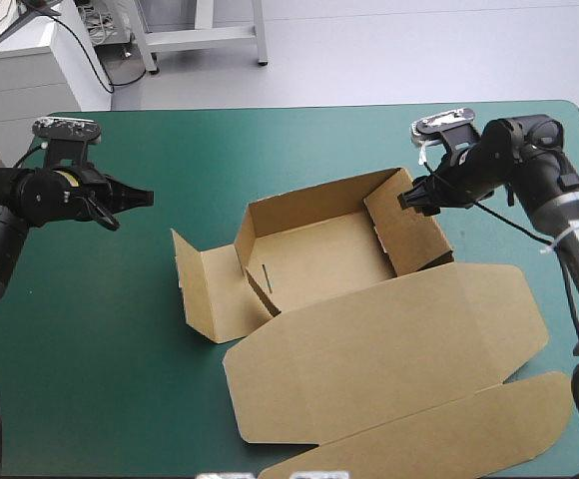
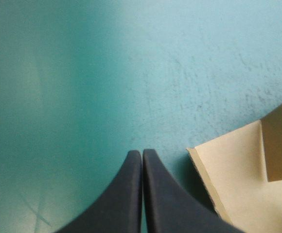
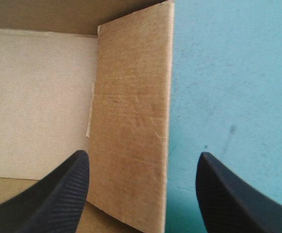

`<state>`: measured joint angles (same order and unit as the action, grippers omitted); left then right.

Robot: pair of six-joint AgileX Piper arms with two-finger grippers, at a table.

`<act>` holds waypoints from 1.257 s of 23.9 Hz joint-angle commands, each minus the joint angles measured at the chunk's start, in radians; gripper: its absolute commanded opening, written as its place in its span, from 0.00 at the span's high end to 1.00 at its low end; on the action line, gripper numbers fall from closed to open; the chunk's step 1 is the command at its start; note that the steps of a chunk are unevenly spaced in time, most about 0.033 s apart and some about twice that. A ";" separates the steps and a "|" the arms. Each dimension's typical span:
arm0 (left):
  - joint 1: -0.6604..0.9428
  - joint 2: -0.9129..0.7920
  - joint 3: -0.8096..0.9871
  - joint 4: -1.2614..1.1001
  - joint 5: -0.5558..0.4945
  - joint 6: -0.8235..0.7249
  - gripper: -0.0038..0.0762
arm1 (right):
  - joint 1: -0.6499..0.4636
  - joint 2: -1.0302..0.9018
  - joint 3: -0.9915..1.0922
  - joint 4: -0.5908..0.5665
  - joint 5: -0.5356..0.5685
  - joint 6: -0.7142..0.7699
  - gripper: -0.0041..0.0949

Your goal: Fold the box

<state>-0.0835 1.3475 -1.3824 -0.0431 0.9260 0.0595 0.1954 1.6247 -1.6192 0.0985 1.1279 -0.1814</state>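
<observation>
Between the two black, fin-shaped fingers of the right end effector (image 3: 143, 156), which stand wide apart, rises an upright side wall (image 3: 131, 121) of the brown box of cut board (image 1: 319, 249). One finger (image 3: 58, 194) hangs over the box's pale floor, and the other hangs over the teal-green covered counter (image 1: 170, 140) outside it. Whether either finger touches the wall cannot be told. Behind that wall, away from this end effector, the tray stands open with its far wall raised. On the robot's side of the tray, the broad lid (image 1: 389, 349) lies flat on the counter, reaching toward the near edge.

Across the box, the left end effector (image 1: 146, 198) has its fingers pressed together into one pointed arch. It hovers above bare counter, apart from the board. Ahead of it and off to one side is the box's end flap (image 1: 205, 289), opened outward from the tray, its cut edge nearest the fingertips.
</observation>
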 commanded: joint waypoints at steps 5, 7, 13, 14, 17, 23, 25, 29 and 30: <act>0.003 -0.035 -0.033 -0.100 -0.040 0.057 0.96 | -0.003 0.124 -0.024 0.025 -0.041 -0.042 0.36; 0.003 -0.035 -0.033 -0.100 -0.033 0.057 0.96 | -0.003 0.163 -0.024 -0.012 -0.048 -0.085 0.36; 0.003 -0.035 -0.033 -0.100 -0.023 0.057 0.96 | -0.003 0.210 -0.026 -0.050 -0.094 -0.106 0.36; 0.003 -0.035 -0.033 -0.103 -0.018 0.057 0.96 | -0.003 0.214 -0.026 -0.051 -0.105 -0.106 0.36; 0.003 -0.035 -0.033 -0.103 0.021 0.057 0.96 | -0.003 0.218 -0.026 -0.053 -0.130 -0.106 0.43; 0.003 -0.035 -0.033 -0.103 0.036 0.057 0.96 | -0.003 0.233 -0.026 -0.053 -0.127 -0.108 0.86; 0.003 -0.035 -0.033 -0.103 0.034 0.057 0.96 | -0.003 0.236 -0.026 -0.053 -0.122 -0.108 0.97; 0.003 -0.035 -0.033 -0.103 0.035 0.059 0.96 | -0.003 0.239 -0.026 -0.053 -0.124 -0.076 0.98; 0.003 -0.035 -0.033 -0.103 0.036 0.061 0.96 | -0.003 0.239 -0.026 -0.053 -0.126 -0.062 0.98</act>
<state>-0.0835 1.3475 -1.3824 -0.1283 1.0010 0.1162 0.1954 1.9073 -1.6198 0.0636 1.0135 -0.2534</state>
